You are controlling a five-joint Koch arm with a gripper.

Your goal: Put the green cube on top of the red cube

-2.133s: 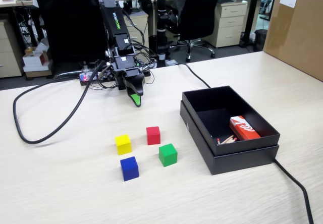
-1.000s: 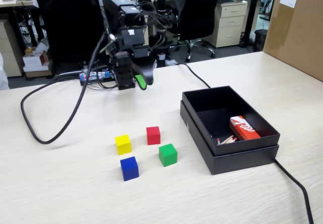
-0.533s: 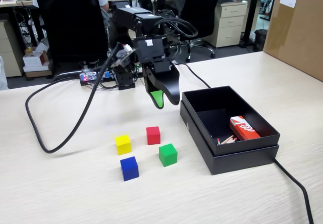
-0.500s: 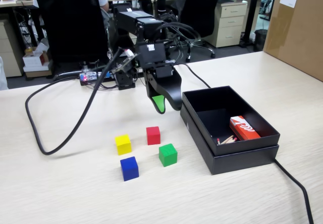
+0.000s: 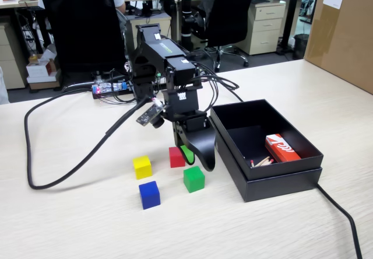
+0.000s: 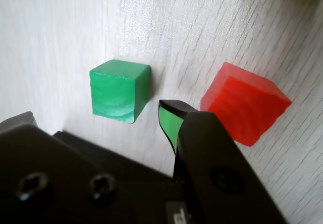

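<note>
The green cube [image 5: 193,178] sits on the pale wooden table, just right of and nearer than the red cube [image 5: 176,157]. My gripper [image 5: 197,160] hangs low over the gap between them, open and holding nothing. In the wrist view the green cube [image 6: 119,89] lies just ahead of the jaws, between their lines. The green-padded fingertip [image 6: 169,118] stands between it and the red cube [image 6: 245,103]. My gripper [image 6: 99,114] is wider apart than the cube and touches neither cube.
A yellow cube [image 5: 142,167] and a blue cube [image 5: 149,194] lie left of the pair. An open black box [image 5: 274,180] holding a red-and-white packet [image 5: 281,147] stands close on the right. A black cable [image 5: 64,171] loops on the left.
The arm has swung from the back of the table forward and down. The gripper now hangs just above the red and green cubes. No cube has moved.
</note>
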